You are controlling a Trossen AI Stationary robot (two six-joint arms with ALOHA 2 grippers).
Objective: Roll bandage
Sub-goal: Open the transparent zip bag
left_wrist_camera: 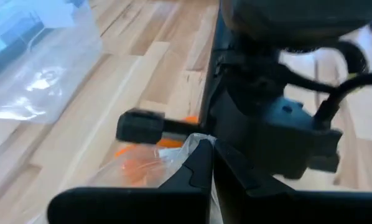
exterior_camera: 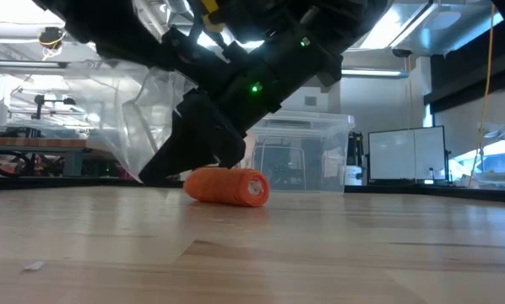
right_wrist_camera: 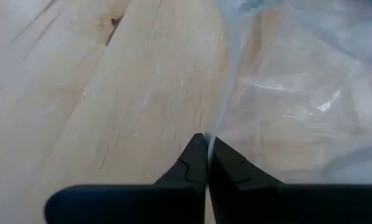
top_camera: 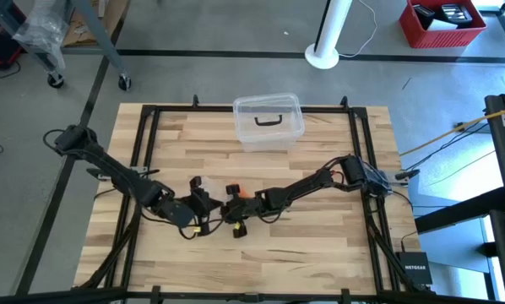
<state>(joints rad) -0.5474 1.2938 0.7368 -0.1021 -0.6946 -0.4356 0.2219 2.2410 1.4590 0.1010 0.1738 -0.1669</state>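
The tabletop (top_camera: pixel 320 245) carries everything here, and the clear plastic box (top_camera: pixel 268 121) with its black handle sits by the middle of the far edge, well apart from the work. Both arms meet near the middle of the tabletop, a little toward the front edge. The bandage (exterior_camera: pixel 227 186) already looks like a small orange cylinder lying on its side on the wood, so the rolling itself appears mostly done; what may remain, as a judgement, is freeing it from the clear wrapper (left_wrist_camera: pixel 142 165) and letting go cleanly. The left gripper (left_wrist_camera: pixel 204 163) has its 2 fingers pressed together, seemingly pinching an edge of that thin clear film, with orange showing through just beyond. The right gripper (right_wrist_camera: pixel 206 160) is likewise closed, its tips meeting on a fold of the clear film, which stretches away from it. The high view shows only a small orange speck (top_camera: pixel 240 193) beside the right gripper, so it gives the layout but not the bandage's shape. The low view alone shows the roll as a full cylinder resting on the tabletop, with a dark gripper body just above and behind it; whether that body touches the roll cannot be told. The wrist views add the film, which the high view shows only faintly, while the right wrist view shows no orange.
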